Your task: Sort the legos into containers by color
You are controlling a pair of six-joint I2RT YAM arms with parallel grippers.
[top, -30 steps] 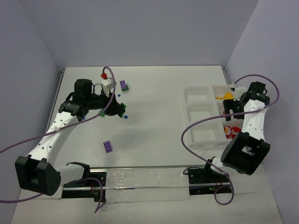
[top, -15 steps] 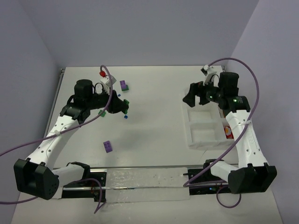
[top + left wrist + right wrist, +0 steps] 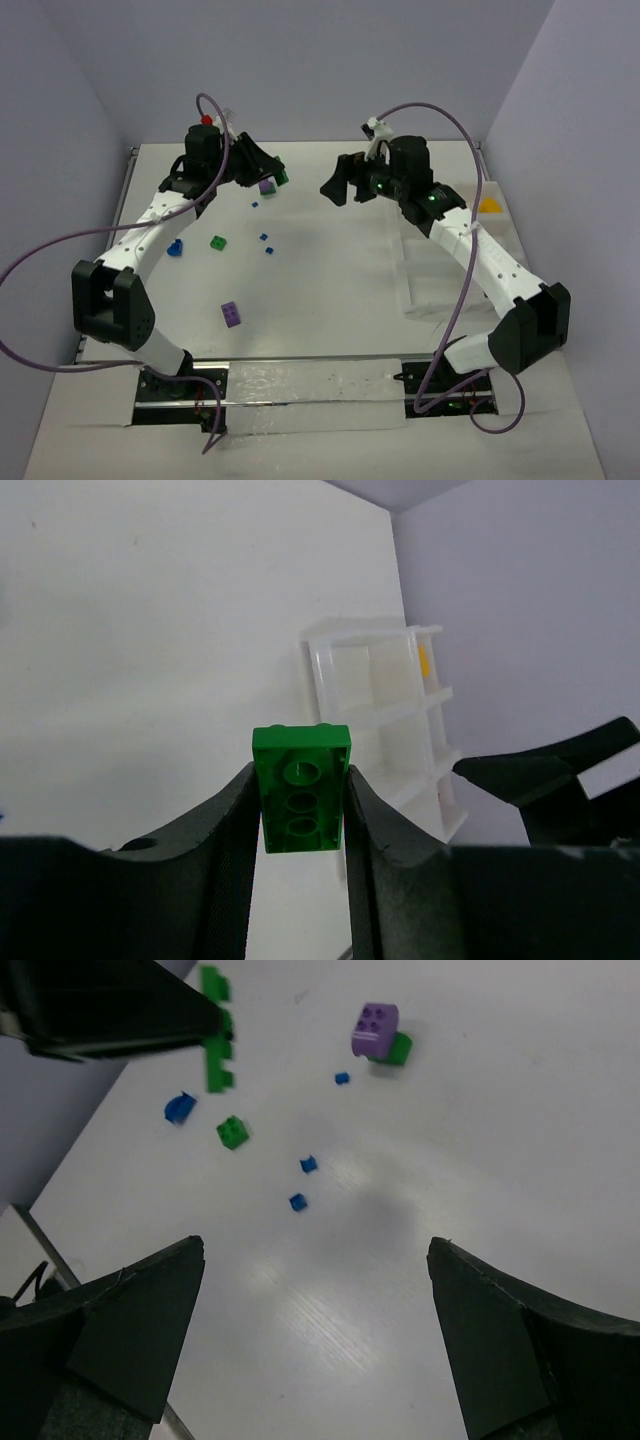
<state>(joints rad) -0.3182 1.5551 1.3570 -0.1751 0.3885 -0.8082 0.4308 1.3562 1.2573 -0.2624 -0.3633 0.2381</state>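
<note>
My left gripper (image 3: 272, 176) is raised at the far left and shut on a green lego (image 3: 283, 178). In the left wrist view the brick (image 3: 301, 789) sits upright between the fingers, hollow underside facing the camera. My right gripper (image 3: 340, 186) is open and empty, held above the far middle of the table, facing the left gripper. The white tray (image 3: 412, 292) lies at the right, mostly under the right arm, with a yellow piece (image 3: 489, 205) in it. Loose legos lie at the left: purple (image 3: 231, 313), green (image 3: 217, 242), blue (image 3: 175, 248).
A purple brick on a green one (image 3: 377, 1034) lies near the far edge. Tiny blue bricks (image 3: 308, 1164) are scattered mid-left. The tray (image 3: 375, 710) shows beyond the held brick in the left wrist view. Cables loop above both arms.
My left gripper has lifted and swung toward the far edge with the green lego. My right arm has swung from the tray leftward to the table's far middle.
</note>
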